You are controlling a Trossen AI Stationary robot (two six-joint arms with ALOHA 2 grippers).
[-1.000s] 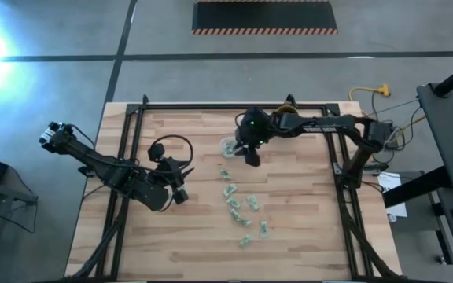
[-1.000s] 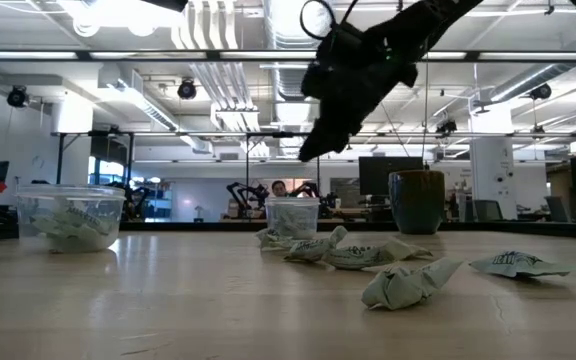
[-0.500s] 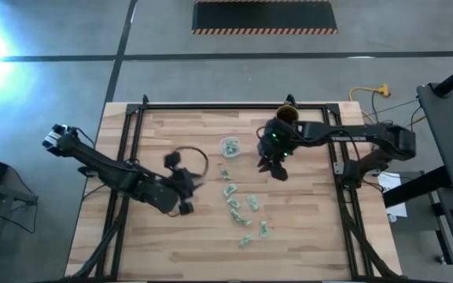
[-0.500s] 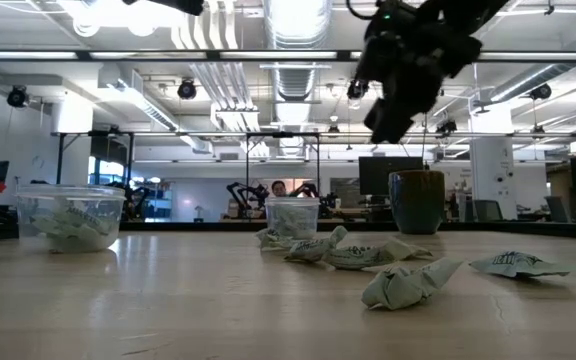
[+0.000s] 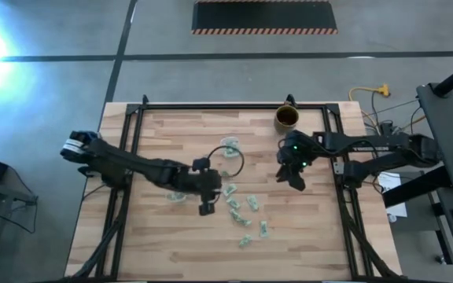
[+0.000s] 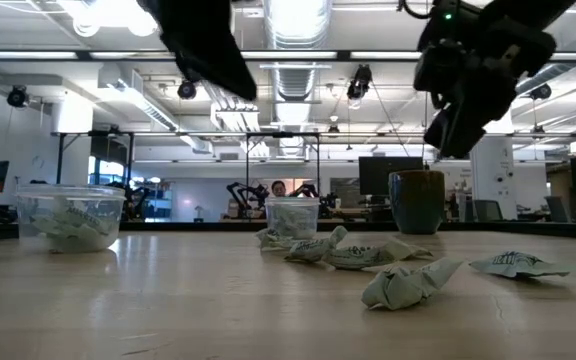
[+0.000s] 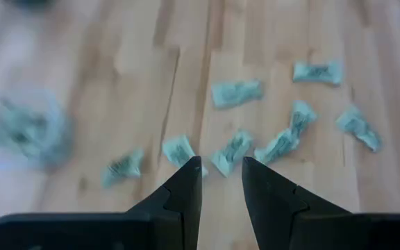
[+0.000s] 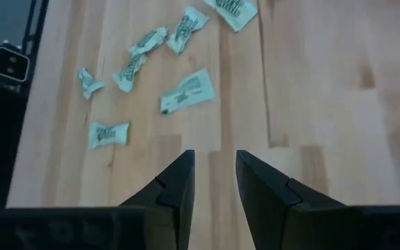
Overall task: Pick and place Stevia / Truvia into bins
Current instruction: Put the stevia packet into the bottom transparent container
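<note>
Left gripper [image 5: 204,206], fingers apart and empty, just left of sachets [image 5: 232,191] strung down frame center; right gripper [image 5: 297,182], also apart, farther right.

Grey concrete floor [image 5: 69,86], hazard-striped mat [image 5: 264,16], ceiling ducts [image 6: 213,70], strip lights, distant monitors [image 6: 383,172].

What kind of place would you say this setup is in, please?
Probably a robotics lab or workshop: exposed ceiling ducts and track lights, more robot arms in the background, and a wooden table on a concrete floor.
</note>
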